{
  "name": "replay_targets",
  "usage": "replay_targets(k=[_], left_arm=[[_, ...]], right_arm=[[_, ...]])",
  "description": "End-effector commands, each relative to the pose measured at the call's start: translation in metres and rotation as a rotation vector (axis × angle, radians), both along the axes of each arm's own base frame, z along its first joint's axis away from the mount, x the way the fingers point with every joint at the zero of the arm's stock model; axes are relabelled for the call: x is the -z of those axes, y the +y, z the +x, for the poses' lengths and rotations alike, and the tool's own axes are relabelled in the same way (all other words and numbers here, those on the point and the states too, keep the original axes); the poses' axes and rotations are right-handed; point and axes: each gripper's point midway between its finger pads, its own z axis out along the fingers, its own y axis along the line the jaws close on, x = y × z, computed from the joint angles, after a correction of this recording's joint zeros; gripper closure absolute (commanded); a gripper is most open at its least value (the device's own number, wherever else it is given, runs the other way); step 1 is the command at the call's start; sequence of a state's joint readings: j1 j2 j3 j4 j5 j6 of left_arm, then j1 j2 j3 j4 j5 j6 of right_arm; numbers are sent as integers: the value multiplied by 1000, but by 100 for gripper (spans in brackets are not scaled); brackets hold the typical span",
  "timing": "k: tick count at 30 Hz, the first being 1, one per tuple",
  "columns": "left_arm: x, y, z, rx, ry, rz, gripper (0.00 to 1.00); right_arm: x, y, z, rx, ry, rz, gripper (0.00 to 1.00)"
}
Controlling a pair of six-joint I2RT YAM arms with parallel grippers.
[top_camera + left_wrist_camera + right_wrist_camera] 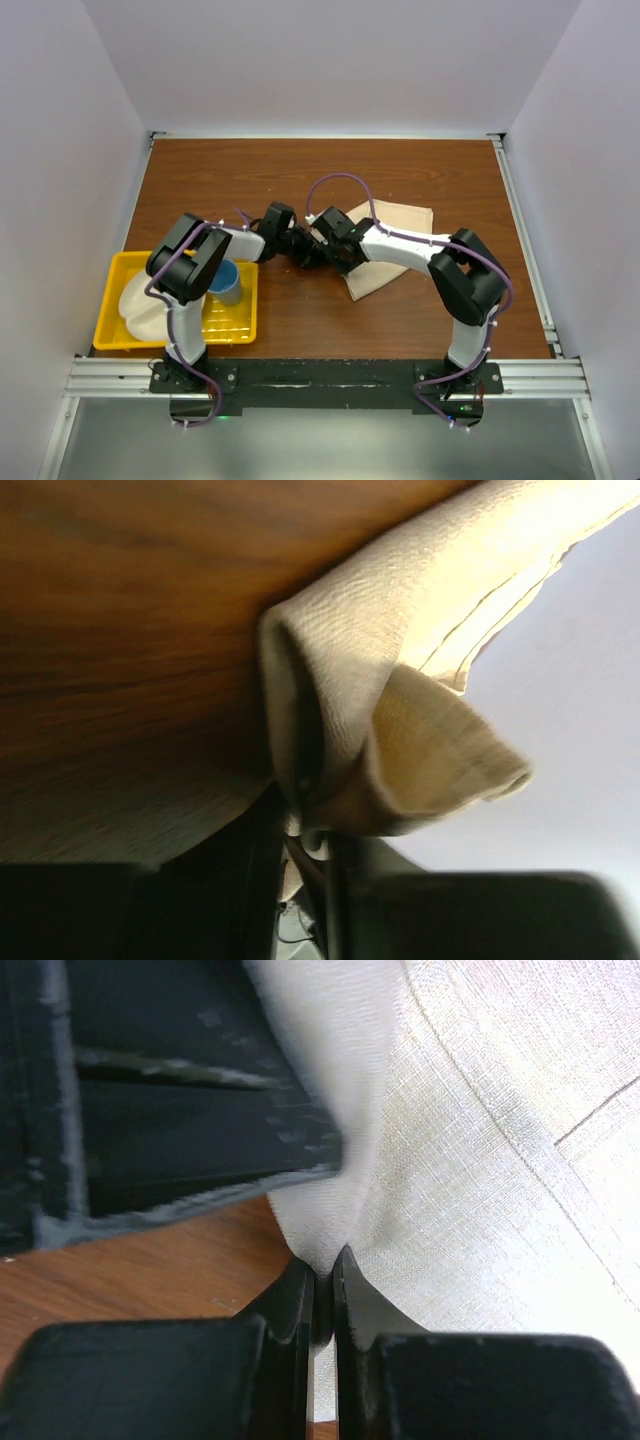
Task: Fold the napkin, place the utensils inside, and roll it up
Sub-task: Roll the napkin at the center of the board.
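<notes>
- Two tools meet at one spot, top view: left gripper (pixel 300 250) and right gripper (pixel 326 256) both sit at the left edge of the napkin (pixel 402 218). The cloth lies mid-table (pixel 200 180), its long axis running diagonally from the near-left corner to the far right.
- Left wrist: jaws slightly open at a doubled edge; cloth fans away up and right.
- Right wrist: jaws pressed together, cloth pinched at the tips; napkin spreads ahead and right. Both arms look equally near.
</notes>
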State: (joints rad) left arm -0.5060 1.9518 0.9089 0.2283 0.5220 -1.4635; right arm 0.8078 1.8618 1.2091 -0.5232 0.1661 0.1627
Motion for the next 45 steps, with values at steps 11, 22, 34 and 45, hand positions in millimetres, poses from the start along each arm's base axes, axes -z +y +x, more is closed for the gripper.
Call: replay_targets(k=[11,22,34,45], left_arm=[[-45,25,23,219,-197,129,41],[-48,42,21,253,-172,259,35],[-30,40,9,201,-21,261,27],[6,38,17,120,86,357,56]], right_arm=[[9,52,-27,14,475,507,100],[16,45,-12,60,589,676,100],[21,39,-2,49,543,621,100],[16,30,6,23,462,541,100]])
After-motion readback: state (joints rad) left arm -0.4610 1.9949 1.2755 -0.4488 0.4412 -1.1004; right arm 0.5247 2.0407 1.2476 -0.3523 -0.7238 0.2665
